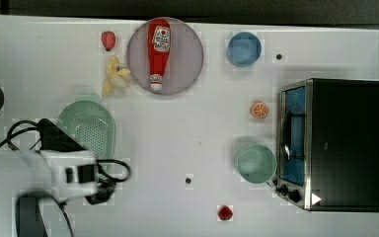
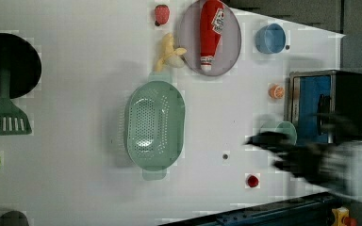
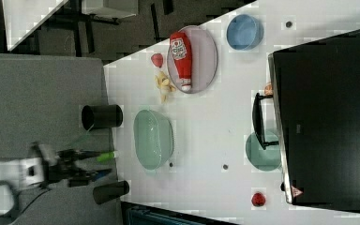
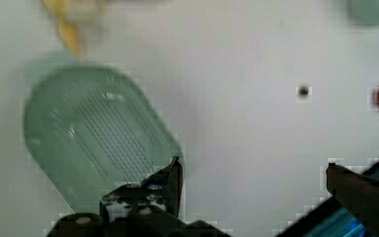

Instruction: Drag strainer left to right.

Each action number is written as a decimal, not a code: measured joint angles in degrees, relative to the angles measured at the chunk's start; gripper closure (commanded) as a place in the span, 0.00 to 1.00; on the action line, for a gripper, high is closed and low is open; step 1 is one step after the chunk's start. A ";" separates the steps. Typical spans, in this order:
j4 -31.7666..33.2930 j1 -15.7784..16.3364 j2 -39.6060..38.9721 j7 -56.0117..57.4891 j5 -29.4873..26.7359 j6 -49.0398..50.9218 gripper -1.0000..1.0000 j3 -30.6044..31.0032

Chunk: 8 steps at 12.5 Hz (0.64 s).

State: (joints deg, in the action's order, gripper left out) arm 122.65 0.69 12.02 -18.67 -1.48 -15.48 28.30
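Wrist view, strainer (image 4: 96, 140) beside open hand (image 4: 253, 173)

Strainer (image 1: 90, 128) at top view's left; bowl (image 1: 255, 163) beside oven (image 1: 331, 144) at right.

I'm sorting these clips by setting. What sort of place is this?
Probably a lab tabletop dressed as a toy kitchen. On the white table lie a red ketchup bottle on a grey round plate, a pale mint-green oval plastic strainer and a black and silver toaster oven, with the robot's gripper above.
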 measured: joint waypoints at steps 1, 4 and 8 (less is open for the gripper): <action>0.34 0.57 -4.00 -4.41 1.14 -1.61 0.00 2.39; 0.90 1.18 -13.63 -19.82 0.42 -11.57 0.00 6.22; 0.00 1.30 -22.74 -37.19 1.49 -21.00 0.00 6.78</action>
State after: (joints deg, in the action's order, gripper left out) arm 122.65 1.99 -10.72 -55.87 0.01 -36.48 35.08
